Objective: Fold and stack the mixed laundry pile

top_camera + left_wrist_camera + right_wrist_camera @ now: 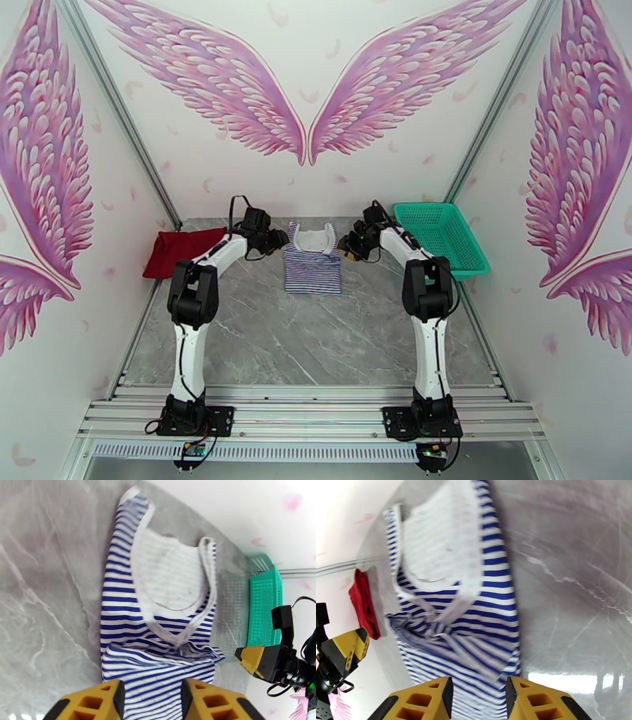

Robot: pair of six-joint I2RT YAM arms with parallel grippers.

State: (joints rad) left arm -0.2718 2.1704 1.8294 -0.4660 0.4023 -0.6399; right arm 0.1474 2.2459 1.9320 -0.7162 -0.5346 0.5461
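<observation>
— Where does the striped shirt (313,268) lie?
— At the middle of the worktop's (316,347) far edge. Its long axis runs from the straps at the far edge to the hem nearer us. The left pincer (152,688) and right pincer (479,691) flank the strap end, both spread apart and gripping nothing.
— And the red T-shirt (178,251)?
— In the far-left corner, nearer the left arm.

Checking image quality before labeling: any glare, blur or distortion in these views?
Top external: even light, sharp, striped shirt crisp. Left wrist: wide-angle warp bends the teal basket; wall washed out. Right wrist: white glare on the table; shirt smeared near the bottom edge.
</observation>
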